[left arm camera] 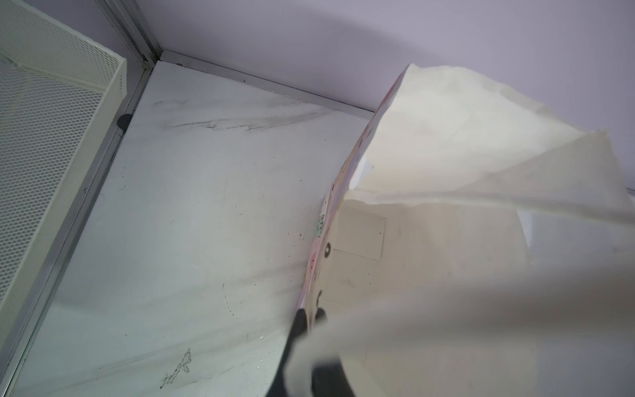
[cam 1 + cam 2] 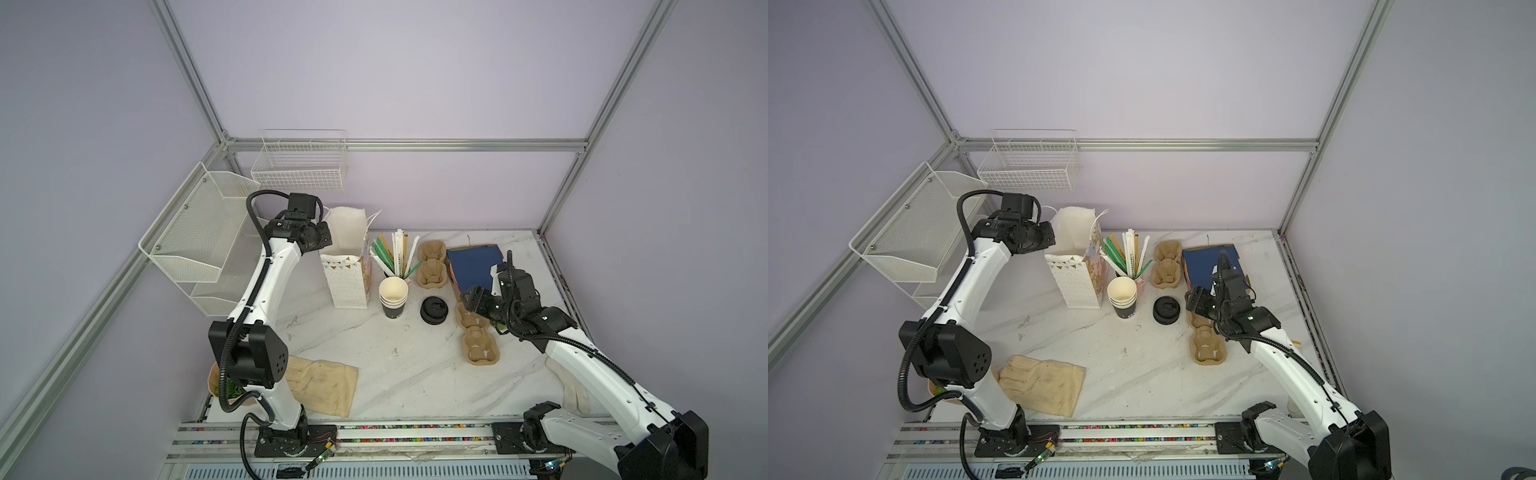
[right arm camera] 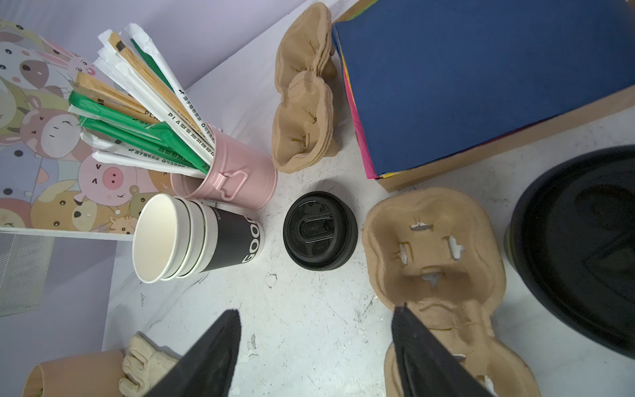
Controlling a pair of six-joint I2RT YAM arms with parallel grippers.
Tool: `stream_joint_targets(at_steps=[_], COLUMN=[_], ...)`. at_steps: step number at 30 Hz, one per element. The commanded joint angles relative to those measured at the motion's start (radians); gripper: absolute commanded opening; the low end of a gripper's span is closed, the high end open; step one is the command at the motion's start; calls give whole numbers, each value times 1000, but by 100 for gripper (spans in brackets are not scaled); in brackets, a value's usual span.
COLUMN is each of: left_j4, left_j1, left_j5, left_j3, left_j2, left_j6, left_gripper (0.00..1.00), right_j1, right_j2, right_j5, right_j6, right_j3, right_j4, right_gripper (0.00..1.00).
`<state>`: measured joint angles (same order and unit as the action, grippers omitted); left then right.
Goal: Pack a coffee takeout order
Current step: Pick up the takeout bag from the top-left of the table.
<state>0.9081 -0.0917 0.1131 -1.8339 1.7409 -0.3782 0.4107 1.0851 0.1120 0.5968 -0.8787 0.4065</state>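
Top views both take in the marble worktop (image 2: 415, 386), and the biggest thing on it is a printed paper bag (image 2: 348, 282), standing open near the back edge, left of the middle. A beige glove (image 2: 328, 384) lies flat at the front left corner. Toward the back right corner a cardboard box (image 3: 446, 161) holds a pile of coloured napkins with the navy napkin (image 2: 473, 266) on top. In front of the box, right of the middle, lies the carrier (image 2: 478, 343), a brown pulp tray. A stack of carriers (image 2: 432, 266) sits between the box and a pink tin (image 3: 237, 178) of wrapped straws. The lidded cup (image 3: 577, 247) stands just beside the carrier on the side toward the right edge. It shows only in the right wrist view and is hidden under the arm from above. A stack of cups (image 2: 393, 297) stands in front of the tin, with a loose lid (image 2: 434, 310) between it and the carrier. The right gripper (image 3: 316, 330) hangs over the back end of the carrier with its jaws spread wide. One finger overlaps the tray's rim, but it is well above and does not touch. The left gripper (image 1: 311, 318) has its jaws pinched on the paper bag's top rim.
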Motion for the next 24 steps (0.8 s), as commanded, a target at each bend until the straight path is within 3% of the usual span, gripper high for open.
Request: stream_joint_targets(at_steps=[1, 17, 24], left_j4=[-12, 66, 168], left_j1=[7, 4, -86], left_j5=[-15, -116, -164], left_j3=[-87, -60, -32], left_j2=[-76, -400, -560], left_j6=[-13, -55, -114], left_gripper=[0, 0, 0], right_j1=[5, 8, 8], right_j2=[-16, -5, 8], right_j5=[-12, -2, -1], right_j6=[3, -5, -13], right_j3=[1, 0, -25], right_j4=[3, -8, -11], right_gripper=[73, 73, 73])
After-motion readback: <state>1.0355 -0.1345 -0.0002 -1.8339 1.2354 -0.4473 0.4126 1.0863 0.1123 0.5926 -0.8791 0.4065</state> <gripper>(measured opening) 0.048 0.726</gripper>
